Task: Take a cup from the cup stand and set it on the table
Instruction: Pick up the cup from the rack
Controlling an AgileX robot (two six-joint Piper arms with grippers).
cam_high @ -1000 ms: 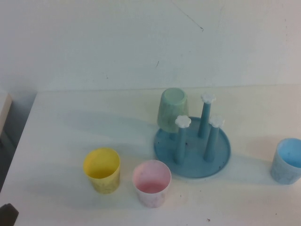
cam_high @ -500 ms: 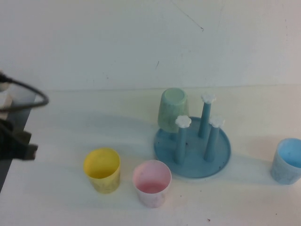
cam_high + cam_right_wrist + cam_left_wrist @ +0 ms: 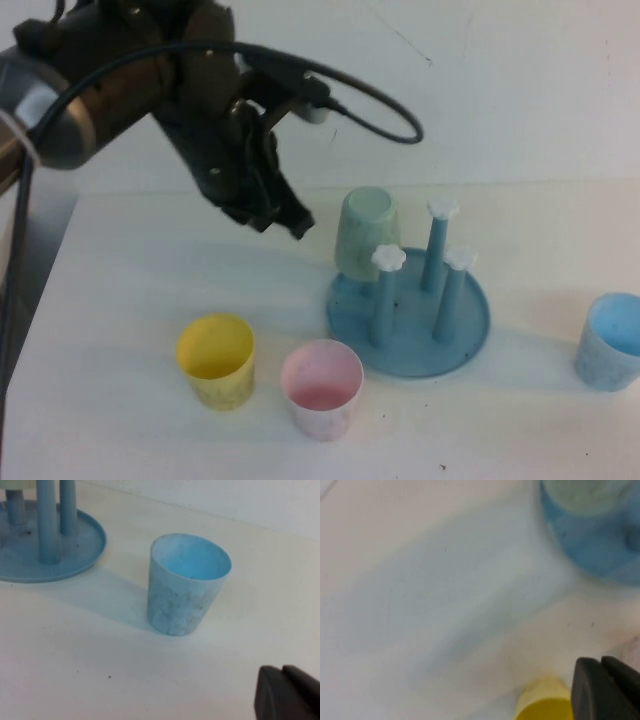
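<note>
Left gripper (image 3: pixel 290 222), fingers closed, neared the cup (image 3: pixel 366 235) on the cup stand (image 3: pixel 462 335); fingers must open. Right gripper (image 3: pixel 287 695) sat closed beside the blue cup (image 3: pixel 185 582).

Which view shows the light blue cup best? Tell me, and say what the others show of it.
The right wrist view: the light blue cup stands whole and upright on the table, its open mouth visible, beside the cup stand. The high view cuts it off at the edge. The left wrist view misses it.

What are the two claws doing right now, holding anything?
Left gripper: shut, empty, raised beside the mint cup.
Right gripper: shut, empty, near the blue cup.
</note>
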